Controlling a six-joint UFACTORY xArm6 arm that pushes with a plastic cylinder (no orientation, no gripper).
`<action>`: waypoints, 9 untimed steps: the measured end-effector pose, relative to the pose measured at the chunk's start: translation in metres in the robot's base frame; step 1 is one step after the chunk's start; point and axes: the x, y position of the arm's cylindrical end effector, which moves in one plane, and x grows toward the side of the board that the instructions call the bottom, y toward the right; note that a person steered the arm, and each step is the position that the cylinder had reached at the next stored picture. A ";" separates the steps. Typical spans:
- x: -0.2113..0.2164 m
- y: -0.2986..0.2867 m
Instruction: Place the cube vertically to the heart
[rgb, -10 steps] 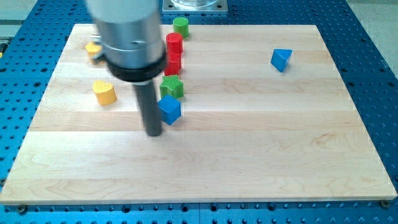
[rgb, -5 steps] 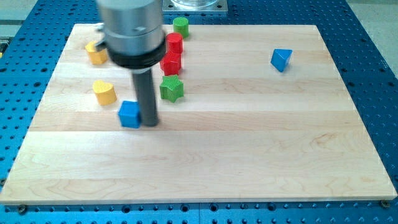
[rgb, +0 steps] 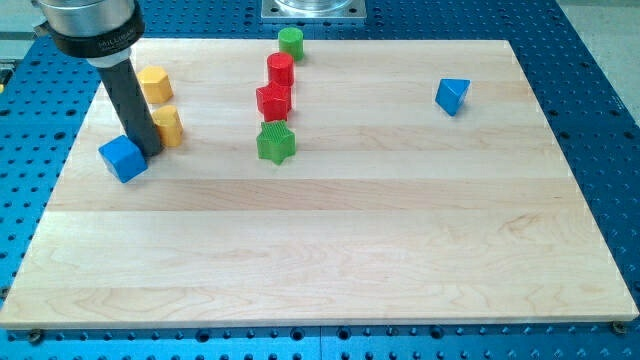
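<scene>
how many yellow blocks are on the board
2. One yellow block lies near the view's top left; the other yellow block sits just below it, right beside my tip, partly hidden by the rod. None else shows.

Pale wooden board (rgb: 400, 250), blue perforated table (rgb: 600, 60), even light

The arm shows as a broad silver-grey metal cylinder at the view's top left, cut off by the frame edge. A black ring with faint pale lettering bands its lower rim. From it runs a straight, smooth, dark grey rod, much narrower than the cylinder, ending bluntly at my tip (rgb: 148, 152). No cables or screws show
</scene>
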 end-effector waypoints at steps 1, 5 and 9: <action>-0.010 0.041; -0.015 0.039; 0.049 0.010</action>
